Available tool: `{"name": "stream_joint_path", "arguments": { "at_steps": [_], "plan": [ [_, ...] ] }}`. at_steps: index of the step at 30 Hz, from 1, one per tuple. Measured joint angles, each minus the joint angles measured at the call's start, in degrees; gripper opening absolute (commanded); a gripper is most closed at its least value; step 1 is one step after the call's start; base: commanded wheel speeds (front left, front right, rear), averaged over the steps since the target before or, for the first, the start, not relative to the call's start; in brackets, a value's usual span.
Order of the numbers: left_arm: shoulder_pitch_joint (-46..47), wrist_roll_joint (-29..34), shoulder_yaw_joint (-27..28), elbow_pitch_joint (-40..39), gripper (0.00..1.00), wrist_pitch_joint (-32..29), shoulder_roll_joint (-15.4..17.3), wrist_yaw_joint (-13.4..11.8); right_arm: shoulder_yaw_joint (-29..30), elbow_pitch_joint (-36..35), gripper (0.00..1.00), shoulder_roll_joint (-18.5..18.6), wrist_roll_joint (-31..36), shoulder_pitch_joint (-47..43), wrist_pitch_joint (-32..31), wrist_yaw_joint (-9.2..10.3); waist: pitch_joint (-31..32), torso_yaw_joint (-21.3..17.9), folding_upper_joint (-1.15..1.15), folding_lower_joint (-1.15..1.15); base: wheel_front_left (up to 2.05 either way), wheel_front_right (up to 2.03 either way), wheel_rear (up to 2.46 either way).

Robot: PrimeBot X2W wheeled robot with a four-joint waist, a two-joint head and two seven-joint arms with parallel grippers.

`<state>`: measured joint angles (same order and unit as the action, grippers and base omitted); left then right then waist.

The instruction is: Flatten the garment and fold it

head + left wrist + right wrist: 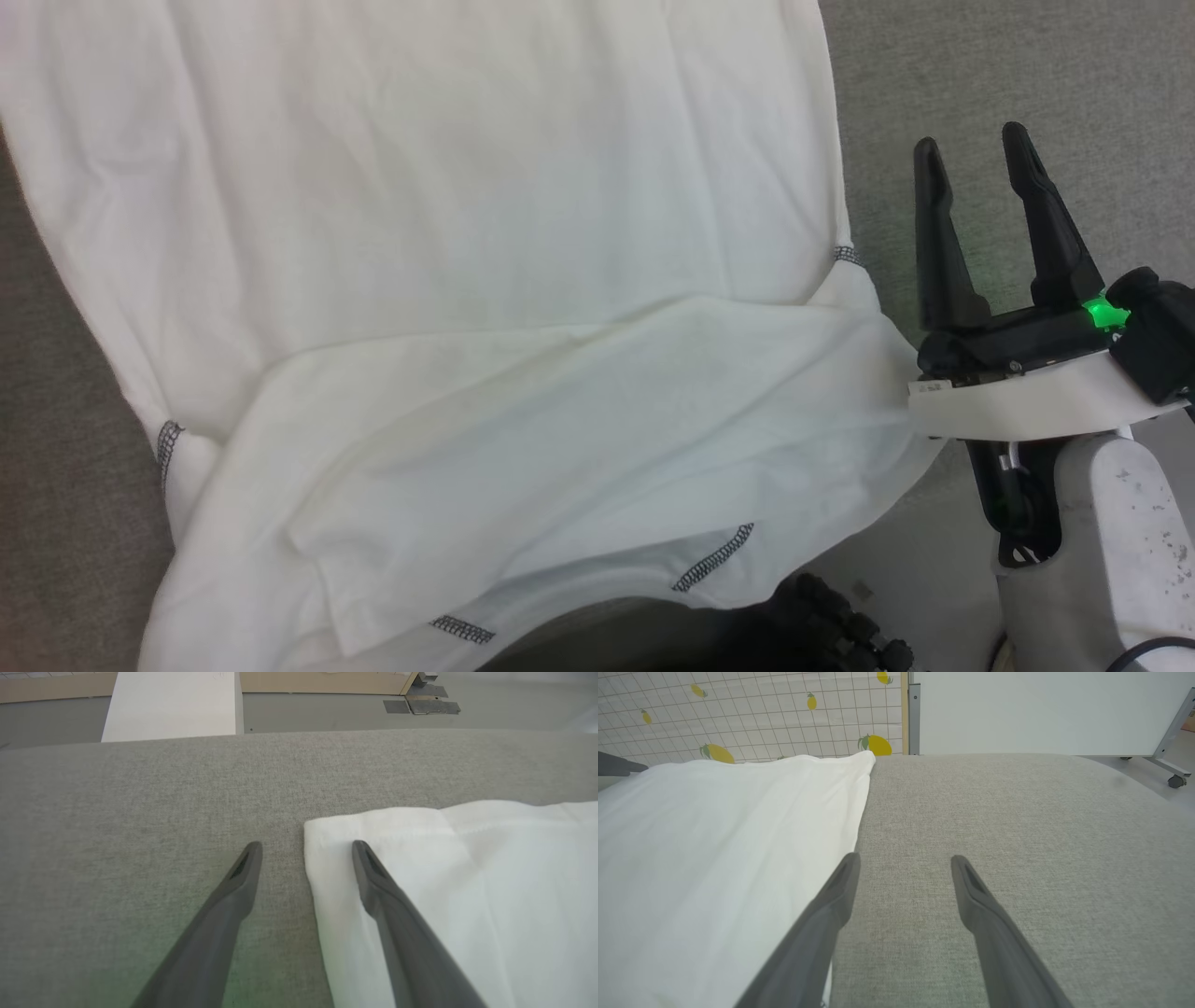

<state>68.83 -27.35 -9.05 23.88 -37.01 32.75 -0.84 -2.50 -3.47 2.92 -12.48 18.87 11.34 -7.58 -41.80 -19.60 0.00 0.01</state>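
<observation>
Across most of the head view, the garment point(467, 233) lies spread on the grey surface point(980, 75), its lower part doubled over the body in a rumpled flap. Flattening looks largely done and a first fold laid; the rest is left to you. Your right claw point(971, 138) stands released at the frame's right, just beside the cloth; your left claw point(306, 844), also released, straddles a garment corner, empty.

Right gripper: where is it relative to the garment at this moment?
In the head view the right gripper stands open at the right, over the grey fabric surface, just beside the garment, holding nothing.
</observation>
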Motion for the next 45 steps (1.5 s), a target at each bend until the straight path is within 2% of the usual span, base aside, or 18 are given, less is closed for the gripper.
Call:
{"name": "stream_joint_path", "arguments": {
  "at_steps": [9, 10, 11, 12, 17, 23, 27, 35, 39, 45],
  "plan": [
    [2.0, 0.2, 0.9, -1.7, 1.00, -5.1, 0.6, -5.7, -0.9, 0.6, 1.00, 0.0, -0.8, 1.2, 0.8, 0.00, -3.1, -2.6, 0.00, -0.01, 0.00, 0.00, 0.00],
    [2.0, 0.3, 0.8, -1.9, 0.54, -5.9, 0.8, -6.0, -1.0, 0.6, 1.00, 0.0, -0.8, 1.2, 0.8, 0.00, -3.2, -2.8, 0.00, -0.01, 0.00, 0.00, 0.00],
    [2.1, 0.3, 0.8, -2.3, 0.15, -6.4, 0.9, -6.4, -1.0, 0.6, 1.00, 0.0, -0.8, 1.3, 0.8, 0.00, -3.2, -2.8, 0.00, -0.01, 0.00, 0.00, 0.00],
    [2.1, 0.6, 0.5, -2.6, 0.00, -6.6, 1.1, -6.8, -1.0, 0.5, 1.00, 0.0, -0.6, 1.5, 0.8, 0.00, -3.2, -2.8, 0.00, -0.01, 0.00, 0.00, 0.00],
    [1.9, 1.5, -1.5, -4.0, 0.00, -6.2, 1.3, -6.1, -1.4, -0.1, 1.00, 0.0, 1.5, 5.9, -1.9, 0.00, -2.9, -2.1, 0.00, -0.01, 0.00, 0.00, 0.00],
    [1.7, 2.4, -4.4, -4.3, 0.00, -1.9, 0.2, -3.2, -0.9, 2.0, 1.00, 0.0, 1.9, 19.7, -12.2, 0.00, -2.8, -0.2, 0.00, -0.01, 0.00, 0.00, 0.00],
    [1.8, 3.1, -6.2, -4.3, 0.00, 1.1, -1.6, -1.1, 0.9, 10.1, 1.00, 0.1, 2.0, 31.9, -21.3, 0.00, -3.1, 1.7, 0.00, -0.01, 0.00, 0.00, 0.00],
    [4.9, 3.2, -8.8, -2.3, 0.00, 4.6, -5.3, 1.3, 5.9, 27.8, 1.00, 0.0, 3.1, 50.9, -31.8, 0.00, -4.2, 6.7, 0.00, -0.01, 0.00, 0.00, 0.00],
    [6.7, 3.1, -9.8, -1.6, 0.00, 6.5, -7.2, 2.2, 10.3, 34.9, 1.00, 0.0, 7.0, 57.8, -36.8, 0.00, -5.0, 9.3, 0.00, -0.01, 0.00, 0.00, 0.00],
    [8.8, 3.1, -10.9, -0.8, 0.00, 8.5, -8.9, 3.4, 17.1, 40.6, 1.00, 0.0, 15.2, 64.7, -44.8, 0.00, -6.4, 12.6, 0.00, -0.01, 0.00, 0.00, 0.00]
  ]
}}
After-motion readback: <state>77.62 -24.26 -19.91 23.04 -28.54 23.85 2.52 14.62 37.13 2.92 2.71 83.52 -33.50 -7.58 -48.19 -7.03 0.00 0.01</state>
